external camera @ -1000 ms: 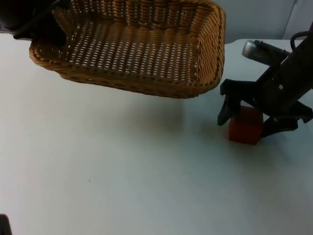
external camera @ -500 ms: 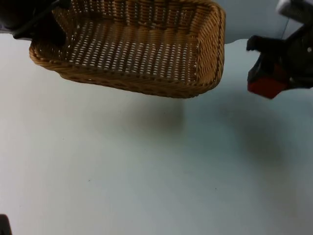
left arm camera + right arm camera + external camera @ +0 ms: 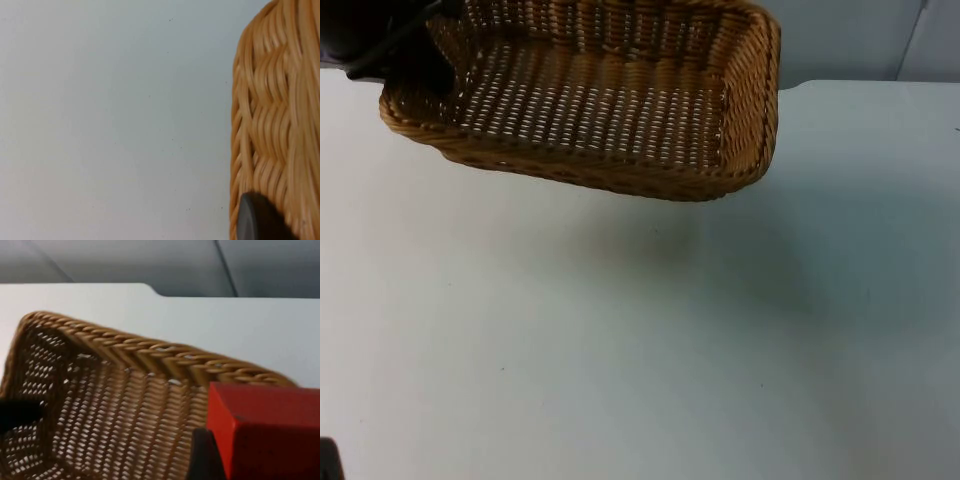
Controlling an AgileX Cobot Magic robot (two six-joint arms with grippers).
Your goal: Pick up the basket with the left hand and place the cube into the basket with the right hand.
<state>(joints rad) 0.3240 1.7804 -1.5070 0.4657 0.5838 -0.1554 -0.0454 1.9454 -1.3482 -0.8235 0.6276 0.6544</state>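
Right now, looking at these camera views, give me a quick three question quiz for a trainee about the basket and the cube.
1. True or false: the basket rests flat on the table.
2. What colour is the cube?
3. Seen from the right wrist, the cube is: A) inside the basket, B) on the table, C) held at the right gripper, above the basket's rim.

Key:
1. False; it hangs above the table, held at its left end by the left gripper.
2. Red.
3. C.
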